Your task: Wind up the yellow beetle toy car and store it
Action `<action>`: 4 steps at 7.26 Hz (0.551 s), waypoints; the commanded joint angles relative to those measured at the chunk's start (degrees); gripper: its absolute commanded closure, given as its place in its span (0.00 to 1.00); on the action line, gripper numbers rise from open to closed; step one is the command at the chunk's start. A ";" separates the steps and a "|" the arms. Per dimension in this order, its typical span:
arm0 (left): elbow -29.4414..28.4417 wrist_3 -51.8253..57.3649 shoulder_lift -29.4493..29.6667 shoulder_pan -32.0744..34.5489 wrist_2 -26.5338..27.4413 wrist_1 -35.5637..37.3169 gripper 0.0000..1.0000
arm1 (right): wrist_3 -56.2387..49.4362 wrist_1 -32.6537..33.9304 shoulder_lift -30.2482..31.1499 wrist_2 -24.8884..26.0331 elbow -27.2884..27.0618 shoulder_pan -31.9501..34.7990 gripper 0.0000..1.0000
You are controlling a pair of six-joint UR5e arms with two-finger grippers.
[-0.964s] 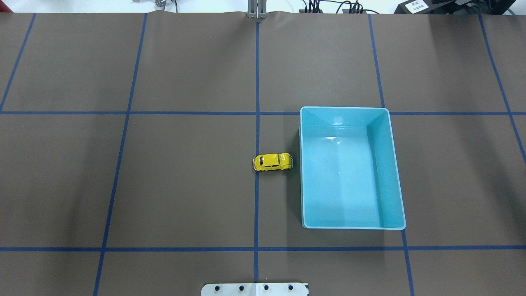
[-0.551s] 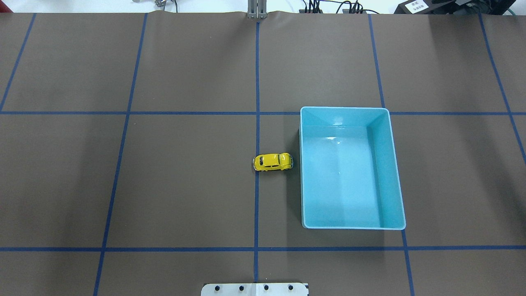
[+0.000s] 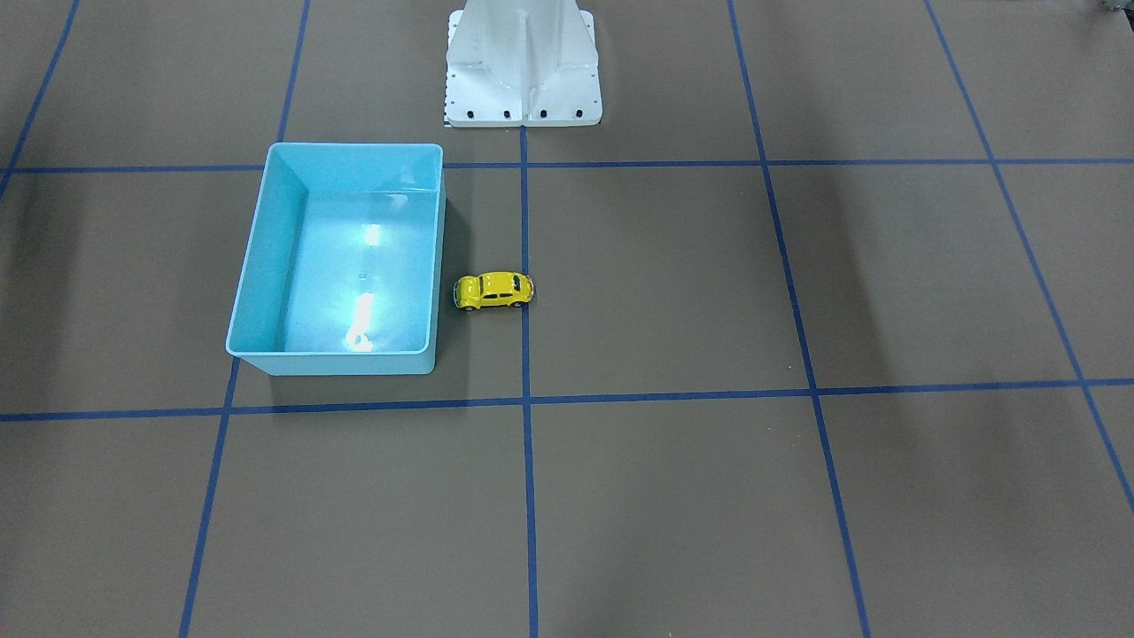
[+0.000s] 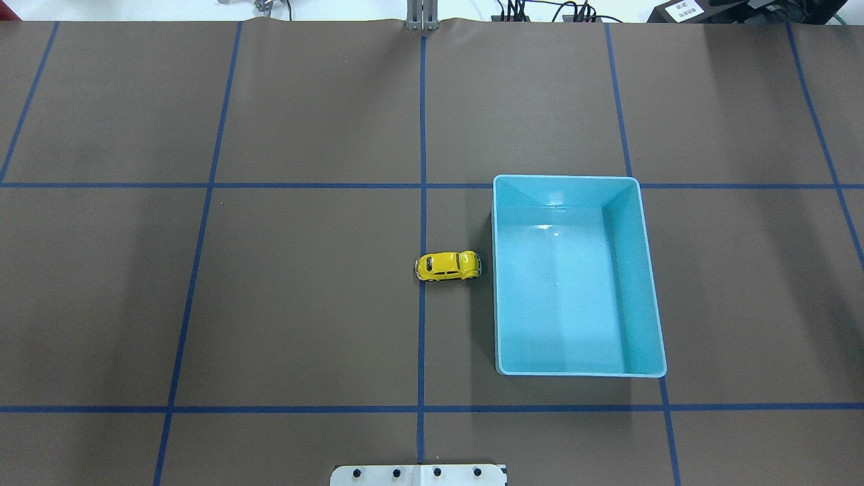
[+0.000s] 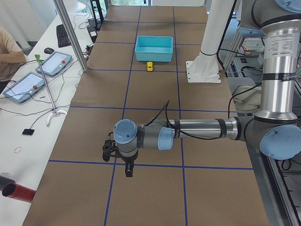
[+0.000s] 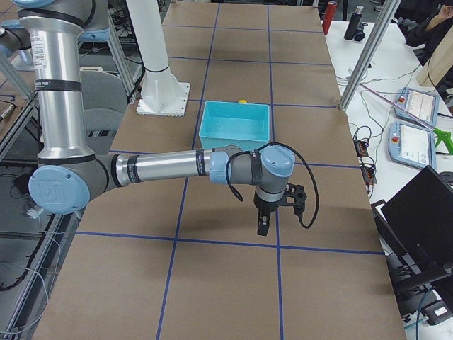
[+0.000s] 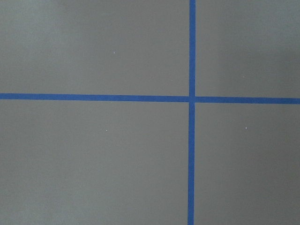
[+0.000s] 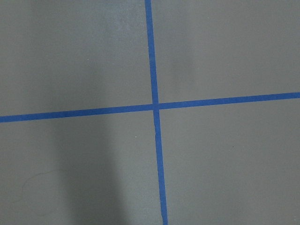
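The yellow beetle toy car [image 4: 448,266] sits near the middle of the table [image 4: 304,304], on its wheels, with its rear over the centre tape line [image 4: 422,135]. Its long axis runs toward the table's left and right edges. One end is just beside the light-blue bin [image 4: 560,290], with a thin gap and no contact that I can see. The bin holds nothing.

The left gripper [image 5: 128,172] hovers over the table's left side and the right gripper [image 6: 262,228] over its right side. Both are well apart from the car. Each shows only in a side view, so I cannot tell how their jaws stand. The wrist views show only table and tape.

For you, the car lies inward from either tool and neither is clearly nearer. The bin stands between the right gripper and the car, so the left arm likely has the cleaner path. Grip across the car's short width, then roll it along its long axis to wind it. Nothing is started.
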State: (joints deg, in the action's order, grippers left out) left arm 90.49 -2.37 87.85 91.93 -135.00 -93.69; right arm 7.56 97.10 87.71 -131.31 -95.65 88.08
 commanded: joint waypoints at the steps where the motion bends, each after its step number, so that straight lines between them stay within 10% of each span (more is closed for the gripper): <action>1: -0.14 0.00 -0.05 0.00 0.00 0.00 0.00 | -0.17 -0.06 -0.35 -0.35 0.37 -0.01 0.00; 4: -0.14 0.00 -0.05 0.00 0.00 0.00 0.00 | -0.26 -0.06 -0.53 -0.08 0.81 -0.01 0.00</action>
State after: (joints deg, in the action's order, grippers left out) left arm 90.38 -2.37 87.80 91.93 -135.00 -93.69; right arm 7.33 97.09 87.31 -131.50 -95.14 88.07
